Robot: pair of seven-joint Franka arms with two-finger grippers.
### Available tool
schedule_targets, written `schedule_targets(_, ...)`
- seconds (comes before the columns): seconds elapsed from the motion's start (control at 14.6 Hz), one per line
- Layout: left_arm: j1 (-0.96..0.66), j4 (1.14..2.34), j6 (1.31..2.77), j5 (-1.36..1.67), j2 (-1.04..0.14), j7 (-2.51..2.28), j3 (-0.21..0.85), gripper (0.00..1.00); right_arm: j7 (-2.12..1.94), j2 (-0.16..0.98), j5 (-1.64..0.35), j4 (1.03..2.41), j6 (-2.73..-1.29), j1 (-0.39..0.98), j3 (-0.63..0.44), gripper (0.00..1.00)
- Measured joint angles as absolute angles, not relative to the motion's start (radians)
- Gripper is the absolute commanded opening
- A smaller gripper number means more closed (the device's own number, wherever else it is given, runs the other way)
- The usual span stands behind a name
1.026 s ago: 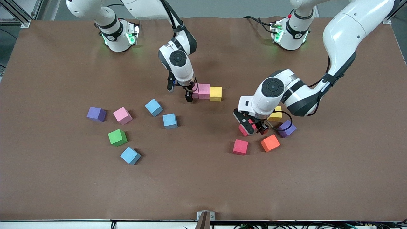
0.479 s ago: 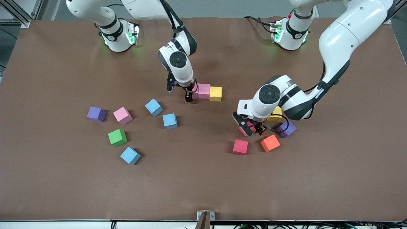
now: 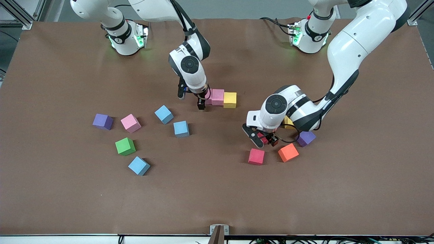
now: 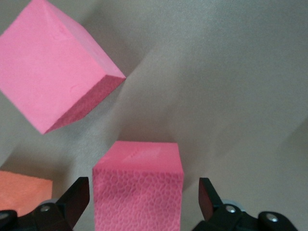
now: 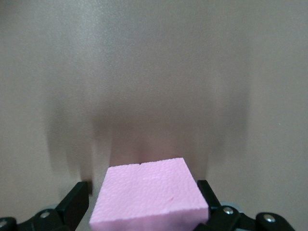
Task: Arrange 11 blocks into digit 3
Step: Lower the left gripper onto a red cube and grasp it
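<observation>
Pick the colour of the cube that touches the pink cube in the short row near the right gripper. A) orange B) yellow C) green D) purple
B. In the front view the yellow cube sits flush against the pink cube, with the right gripper down at the pink end of the row.

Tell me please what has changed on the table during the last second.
The left gripper, its jaws open, came down toward a red block. The right gripper stayed at the pink block beside the pink and yellow row. The loose blocks did not move.
</observation>
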State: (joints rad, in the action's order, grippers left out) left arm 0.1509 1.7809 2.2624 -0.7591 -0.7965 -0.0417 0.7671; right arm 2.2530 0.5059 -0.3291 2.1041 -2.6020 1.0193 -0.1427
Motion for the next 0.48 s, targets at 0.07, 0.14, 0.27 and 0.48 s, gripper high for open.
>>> schedule_targets(0.07, 0.151, 1.778, 2.264, -0.759, -0.801, -0.043, 0.766, 1.00, 2.253, 0.506, -0.329, 2.099, -2.598, 1.015, -0.143, 0.99)
schedule_targets(0.14, 0.152, 1.777, 2.264, -0.759, -0.804, -0.045, 0.765, 0.97, 2.252, 0.506, -0.329, 2.096, -2.596, 1.013, -0.143, 1.00)
schedule_targets(0.27, 0.154, 1.775, 2.265, -0.759, -0.809, -0.051, 0.765, 0.86, 2.252, 0.506, -0.329, 2.093, -2.594, 1.010, -0.143, 1.00)
schedule_targets(0.48, 0.154, 1.775, 2.265, -0.759, -0.811, -0.059, 0.765, 0.67, 2.252, 0.506, -0.329, 2.092, -2.593, 1.009, -0.143, 0.99)
